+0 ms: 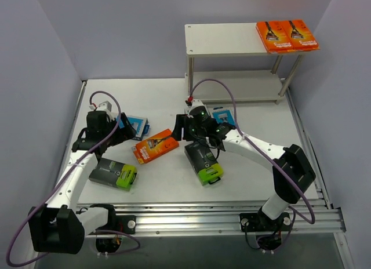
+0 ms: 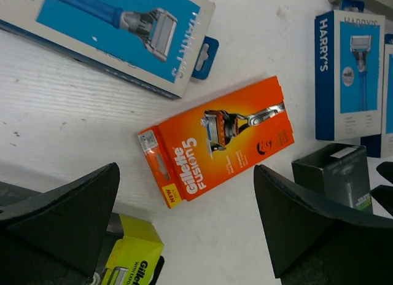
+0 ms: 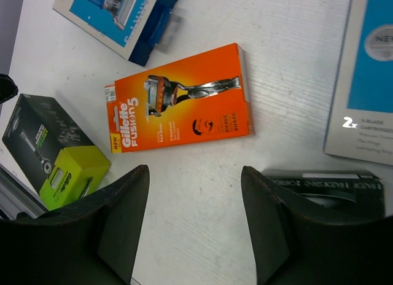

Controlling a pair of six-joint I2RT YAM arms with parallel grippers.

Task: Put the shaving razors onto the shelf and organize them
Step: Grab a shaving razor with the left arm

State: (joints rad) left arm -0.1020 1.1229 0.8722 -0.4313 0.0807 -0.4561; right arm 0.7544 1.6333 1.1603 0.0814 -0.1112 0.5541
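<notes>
Top external view: the left gripper [image 1: 126, 133] is spread wide and empty, just beside a blue pack [image 1: 137, 125]. The right gripper [image 1: 184, 131] is partly open and empty. Count: three orange packs, two of them [image 1: 287, 36] on the right end of the shelf [image 1: 223, 40] top board and one orange pack [image 1: 155, 146] on the table [image 1: 255, 106] between the grippers; two black packs [image 1: 114, 174] [image 1: 203, 162]; three blue packs visible, two of them by the right wrist.

Left wrist view: the fingers [image 2: 61, 217] stand far apart with nothing between them. The orange pack [image 2: 215, 140] lies flat just beyond the tips.

Right wrist view: the fingers [image 3: 116, 223] are moderately parted and grip nothing. The orange pack [image 3: 181, 97] lies ahead of them, and a black pack [image 3: 325, 183] lies beside the right finger.
</notes>
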